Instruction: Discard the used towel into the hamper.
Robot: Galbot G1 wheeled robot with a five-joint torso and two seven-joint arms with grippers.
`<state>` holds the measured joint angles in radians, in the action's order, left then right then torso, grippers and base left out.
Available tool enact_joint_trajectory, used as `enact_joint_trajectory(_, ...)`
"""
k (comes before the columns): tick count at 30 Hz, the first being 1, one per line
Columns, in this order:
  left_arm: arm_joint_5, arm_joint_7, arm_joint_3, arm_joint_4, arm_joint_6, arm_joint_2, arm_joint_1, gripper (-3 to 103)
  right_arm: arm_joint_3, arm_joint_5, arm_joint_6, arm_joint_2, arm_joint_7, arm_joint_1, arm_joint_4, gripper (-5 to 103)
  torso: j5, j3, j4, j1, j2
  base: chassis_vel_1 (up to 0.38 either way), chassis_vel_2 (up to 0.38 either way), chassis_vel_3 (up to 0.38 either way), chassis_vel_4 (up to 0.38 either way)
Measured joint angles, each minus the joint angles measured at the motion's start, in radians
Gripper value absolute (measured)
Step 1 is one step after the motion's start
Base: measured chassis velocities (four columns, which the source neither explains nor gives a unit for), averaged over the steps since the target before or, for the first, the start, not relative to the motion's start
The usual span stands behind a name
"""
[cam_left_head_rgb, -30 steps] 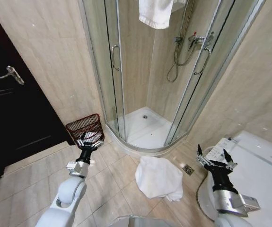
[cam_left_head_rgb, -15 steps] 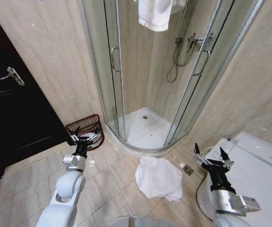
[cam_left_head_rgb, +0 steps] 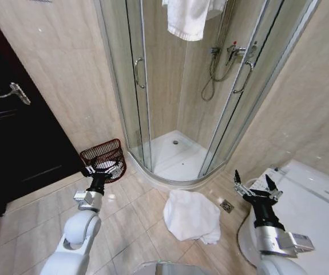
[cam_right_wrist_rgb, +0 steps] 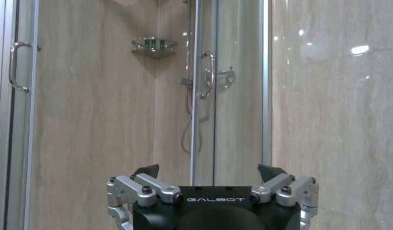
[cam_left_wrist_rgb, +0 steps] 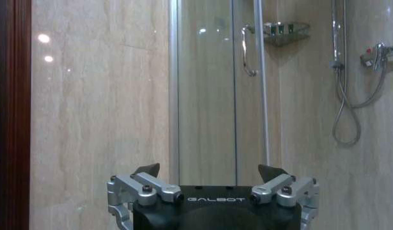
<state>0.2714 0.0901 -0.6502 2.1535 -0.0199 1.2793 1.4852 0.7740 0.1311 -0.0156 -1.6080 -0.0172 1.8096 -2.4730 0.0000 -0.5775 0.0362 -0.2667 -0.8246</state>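
Towel [cam_left_head_rgb: 191, 216], white and crumpled, lies in a heap on the beige floor tiles [cam_left_head_rgb: 130, 220] just in front of the curved shower threshold, between the two arms and touched by neither. A small floor drain [cam_left_head_rgb: 228, 205] sits just beside its right edge. The hamper [cam_left_head_rgb: 103, 158], a dark reddish-brown openwork basket, stands on the floor against the wall, between the dark door [cam_left_head_rgb: 15, 132] and the glass shower enclosure [cam_left_head_rgb: 153, 86], well to the left of the towel. Something pale seems to lie inside it, though the left arm partly hides the opening.

The left gripper [cam_left_head_rgb: 100, 168] is raised in front of the hamper, its fingers spread apart and empty; in the left wrist view the left gripper [cam_left_wrist_rgb: 209, 168] has both fingertips [cam_left_wrist_rgb: 147, 168] standing wide of each other, facing the tiled wall and the shower door handle [cam_left_wrist_rgb: 247, 50]. The right gripper [cam_left_head_rgb: 256, 184] is held up to the right of the towel, beside the white toilet [cam_left_head_rgb: 313, 200], its fingers likewise splayed and grasping nothing; the right wrist view shows the right gripper [cam_right_wrist_rgb: 209, 169] parted the same way, pointed at the shower glass with a corner shelf [cam_right_wrist_rgb: 154, 47] behind it.

A second white towel [cam_left_head_rgb: 188, 17] hangs over the top of the shower enclosure, near the shower hose [cam_left_head_rgb: 214, 74].
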Motion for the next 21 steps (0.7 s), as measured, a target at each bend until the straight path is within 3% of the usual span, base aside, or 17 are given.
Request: enact_joint_trajectory(21,-0.007,-0.001,-0.010,0.033,0.004,0.006,0.027,100,0.005,0.007,0.006,0.000,0.000,0.001,0.000,100,0.0000,-0.022,0.0000,-0.017,-0.039,0.000,0.000,0.000,0.000)
